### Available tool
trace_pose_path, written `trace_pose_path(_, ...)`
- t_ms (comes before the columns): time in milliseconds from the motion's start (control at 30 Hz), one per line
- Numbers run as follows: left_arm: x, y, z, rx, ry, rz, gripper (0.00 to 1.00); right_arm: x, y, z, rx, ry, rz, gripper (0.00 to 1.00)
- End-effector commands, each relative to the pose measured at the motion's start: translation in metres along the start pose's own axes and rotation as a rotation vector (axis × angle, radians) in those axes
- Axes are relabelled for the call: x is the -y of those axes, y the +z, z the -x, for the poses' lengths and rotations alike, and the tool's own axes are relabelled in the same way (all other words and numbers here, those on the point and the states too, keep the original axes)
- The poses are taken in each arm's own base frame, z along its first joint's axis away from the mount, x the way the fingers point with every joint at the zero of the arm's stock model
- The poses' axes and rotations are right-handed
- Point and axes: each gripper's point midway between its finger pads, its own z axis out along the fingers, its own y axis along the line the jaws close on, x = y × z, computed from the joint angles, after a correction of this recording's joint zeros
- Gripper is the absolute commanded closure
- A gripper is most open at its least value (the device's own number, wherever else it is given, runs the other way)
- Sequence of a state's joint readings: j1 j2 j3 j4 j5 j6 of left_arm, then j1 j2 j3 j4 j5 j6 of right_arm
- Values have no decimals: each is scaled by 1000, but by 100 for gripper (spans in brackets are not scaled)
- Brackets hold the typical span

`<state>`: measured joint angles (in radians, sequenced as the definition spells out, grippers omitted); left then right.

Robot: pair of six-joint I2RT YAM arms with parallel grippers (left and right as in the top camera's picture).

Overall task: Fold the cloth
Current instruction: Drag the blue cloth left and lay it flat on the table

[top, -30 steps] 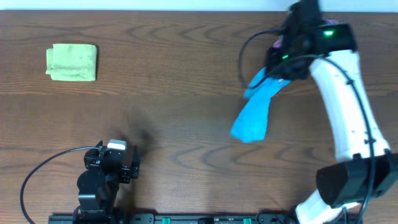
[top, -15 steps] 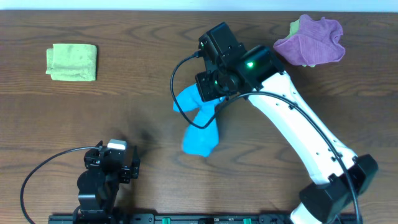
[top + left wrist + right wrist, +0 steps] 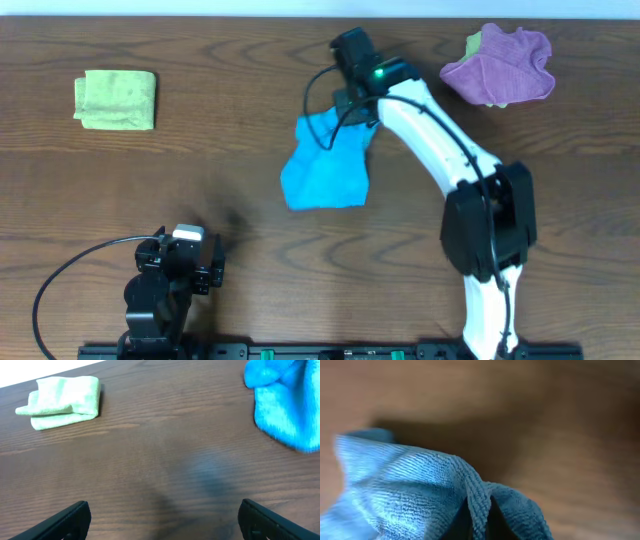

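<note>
Since a second ago my right arm has swung from the far right part of the desk toward its middle, carrying the bright blue microfibre cloth (image 3: 325, 165) away from the crumpled purple cloth (image 3: 503, 66). Half a second ago the blue cloth hung as a twisted strip; now it hangs spread in a rough, rumpled square from my right gripper over the dark brown wooden desk (image 3: 200, 170), a little beyond the middle and nearer the far edge than the near one. My right gripper (image 3: 349, 102) is closed tight on the blue cloth's far right corner, and in the right wrist view a raised ridge of its ribbed fabric (image 3: 475, 505) runs down between my fingers. The purple cloth sits near the far edge toward the right corner, well apart from the blue one. A folded light green cloth (image 3: 115, 99) rests near the far left corner. My left gripper (image 3: 165, 520) hangs over the near left part of the desk with its jaws spread wide and nothing between them, well apart from every cloth.
</note>
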<state>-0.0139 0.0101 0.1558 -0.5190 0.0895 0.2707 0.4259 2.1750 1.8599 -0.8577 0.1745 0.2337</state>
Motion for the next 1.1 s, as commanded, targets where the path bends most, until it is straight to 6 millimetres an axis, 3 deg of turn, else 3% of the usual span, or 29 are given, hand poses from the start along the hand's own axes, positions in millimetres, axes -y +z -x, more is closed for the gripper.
trace_pose_path(0, -1, 2, -6, -14, 16, 11, 5, 43, 10, 16, 44, 36, -114, 98)
trace_pose_path(133, -1, 2, -6, -14, 16, 11, 5, 70, 11, 40, 138, 90, -176, 98)
trace_pose_path(200, -1, 2, -6, -14, 16, 11, 5, 78, 10, 48, 170, 104, -194, 88)
trace_pose_path(300, -1, 2, -6, -14, 16, 11, 5, 80, 9, 51, 185, 109, -209, 61)
trace_pose_path(367, -1, 2, -6, -14, 16, 11, 5, 79, 9, 51, 185, 106, -208, 29)
trace_pose_path(467, -1, 2, -6, -14, 16, 11, 5, 70, 3, 42, 147, 80, -205, 13)
trace_pose_path(600, -1, 2, -6, -14, 16, 11, 5, 48, -17, 28, 91, 15, -174, 10)
trace_pose_path(800, -1, 2, -6, -14, 16, 11, 5, -29, -45, 11, 66, -194, 46, 17)
trace_pose_path(933, -1, 2, -6, -14, 16, 11, 5, -66, -35, -5, 28, -247, 123, 18)
trace_pose_path(1067, -1, 2, -6, -14, 16, 11, 5, -81, -16, -15, -2, -270, 140, 16)
